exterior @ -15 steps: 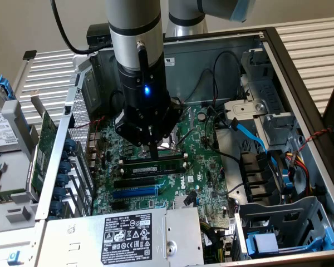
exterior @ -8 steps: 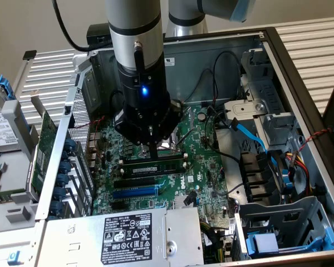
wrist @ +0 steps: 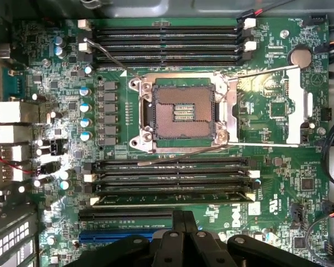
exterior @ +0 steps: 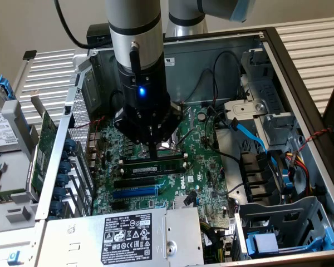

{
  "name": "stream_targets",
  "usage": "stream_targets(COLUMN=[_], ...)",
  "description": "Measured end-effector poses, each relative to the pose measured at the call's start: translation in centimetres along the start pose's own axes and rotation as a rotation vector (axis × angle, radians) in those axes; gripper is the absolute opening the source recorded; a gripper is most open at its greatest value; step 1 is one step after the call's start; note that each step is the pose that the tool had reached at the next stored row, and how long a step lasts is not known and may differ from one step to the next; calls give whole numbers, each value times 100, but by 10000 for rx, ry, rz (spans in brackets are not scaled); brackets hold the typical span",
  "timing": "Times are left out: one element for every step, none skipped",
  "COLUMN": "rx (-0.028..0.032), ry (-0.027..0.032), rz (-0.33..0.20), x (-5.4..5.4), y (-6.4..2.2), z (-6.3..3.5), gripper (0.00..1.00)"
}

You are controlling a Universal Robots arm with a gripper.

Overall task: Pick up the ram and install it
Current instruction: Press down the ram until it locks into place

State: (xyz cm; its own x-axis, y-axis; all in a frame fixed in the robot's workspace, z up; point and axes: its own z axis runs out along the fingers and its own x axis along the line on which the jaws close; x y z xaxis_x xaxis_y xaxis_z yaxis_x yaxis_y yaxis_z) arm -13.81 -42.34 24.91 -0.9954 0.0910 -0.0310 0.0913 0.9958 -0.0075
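Closest in, my black gripper (wrist: 183, 225) hangs with its jaws pressed together, holding nothing. Just beyond them the ram (wrist: 172, 197), a long thin green stick, sits in the black memory slot nearest the blue expansion slot (wrist: 117, 236). Past that slot bank lies the empty metal-framed processor socket (wrist: 178, 111) on the green motherboard (wrist: 267, 119), inside the open grey computer case (exterior: 300, 89).

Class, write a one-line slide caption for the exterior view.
Robot gripper hovers over the motherboard inside an open computer case, beside the ram in its slot.
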Motion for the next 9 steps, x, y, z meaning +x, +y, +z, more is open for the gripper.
stream_targets(rx=[4, 7, 8, 9, 9, 9, 9, 9, 9], ry=[1, 2, 2, 2, 2, 2, 2, 2, 2], rz=[115, 212, 267, 276, 276, 277, 277, 277, 277], x=[0, 0, 0, 0, 0, 0, 0, 0, 0], y=[0, 0, 0, 0, 0, 0, 0, 0, 0], z=[0, 0, 0, 0, 0, 0, 0, 0, 0], gripper=[11, 11, 11, 11, 11, 11, 11, 11, 11])
